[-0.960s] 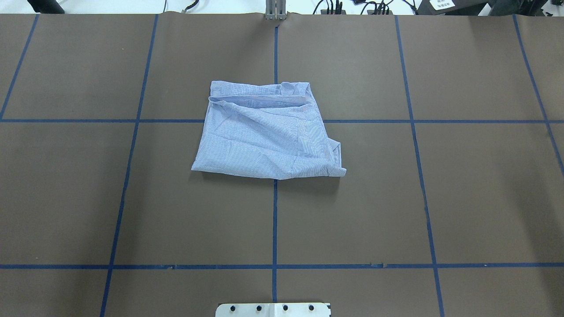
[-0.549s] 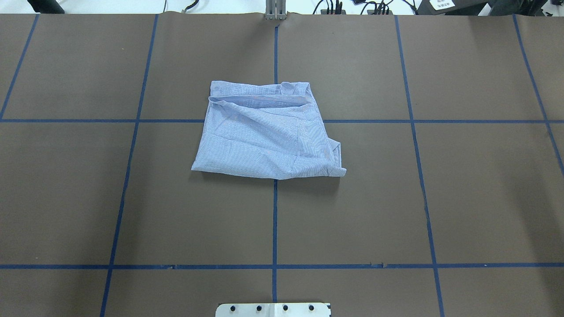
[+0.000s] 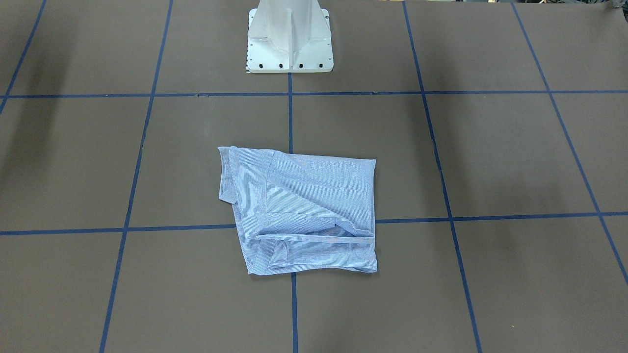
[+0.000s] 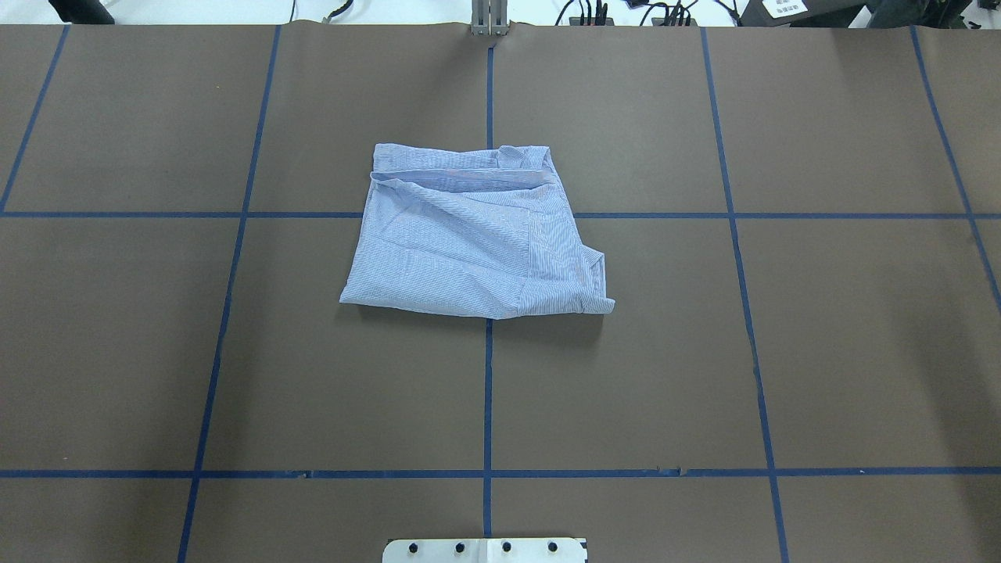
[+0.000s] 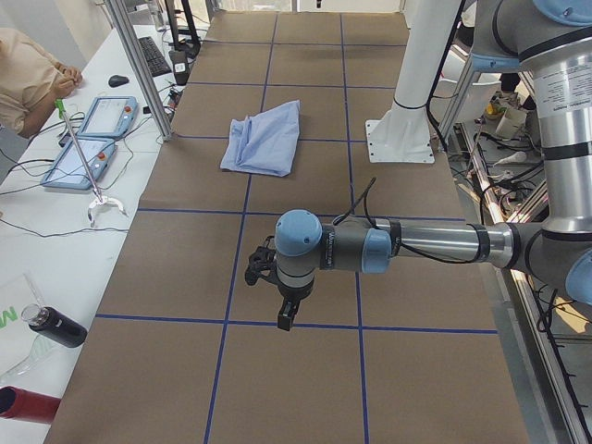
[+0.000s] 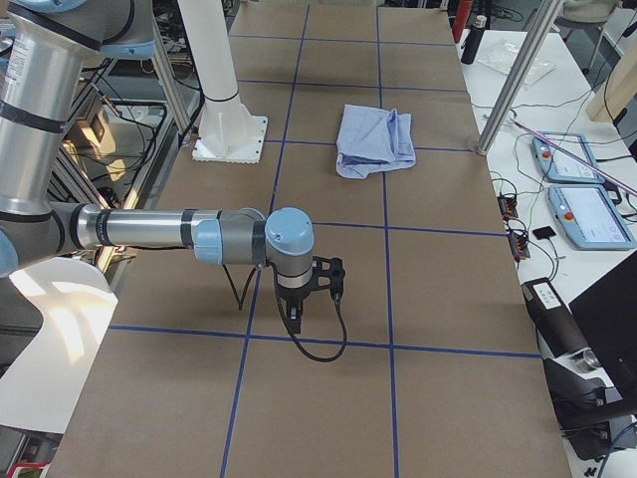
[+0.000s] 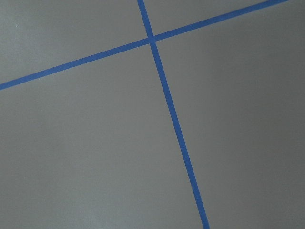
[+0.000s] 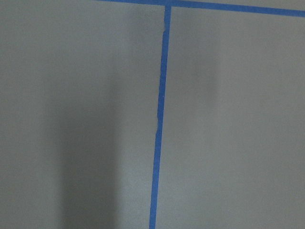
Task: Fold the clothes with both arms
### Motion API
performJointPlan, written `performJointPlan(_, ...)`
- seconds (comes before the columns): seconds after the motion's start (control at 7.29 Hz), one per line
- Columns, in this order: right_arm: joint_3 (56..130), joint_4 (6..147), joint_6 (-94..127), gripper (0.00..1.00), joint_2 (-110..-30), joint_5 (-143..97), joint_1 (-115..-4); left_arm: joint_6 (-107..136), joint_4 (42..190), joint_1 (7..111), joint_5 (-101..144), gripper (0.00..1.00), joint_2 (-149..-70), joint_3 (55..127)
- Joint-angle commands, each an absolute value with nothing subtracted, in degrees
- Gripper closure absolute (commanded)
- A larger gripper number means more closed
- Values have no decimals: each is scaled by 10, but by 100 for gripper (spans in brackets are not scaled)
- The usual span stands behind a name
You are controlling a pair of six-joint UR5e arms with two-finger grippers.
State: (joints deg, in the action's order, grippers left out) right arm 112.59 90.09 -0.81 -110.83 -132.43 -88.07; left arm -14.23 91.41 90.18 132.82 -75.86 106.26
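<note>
The folded striped shirt (image 4: 469,242) lies flat on the brown table (image 4: 821,352), midway between its ends and somewhat nearer the edge far from the robot, while the left gripper (image 5: 288,321) and the right gripper (image 6: 296,323) hang over opposite ends, well apart from it, and I cannot tell whether their jaws are apart or together.

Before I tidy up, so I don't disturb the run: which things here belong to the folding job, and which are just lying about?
Job: shirt, left gripper, right gripper.
Lying about: control tablets, dark bottle, keyboard, mouse.
</note>
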Motion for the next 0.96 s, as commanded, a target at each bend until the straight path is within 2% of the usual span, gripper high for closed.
performJointPlan(0.0, 1126, 900, -10, 0, -1107, -1324, -881, -143, 914, 902, 1328, 0, -757, 1063)
performJointPlan(0.82, 1129, 900, -8, 0, -1103, -1325, -881, -142, 913, 902, 1328, 0, -751, 1052)
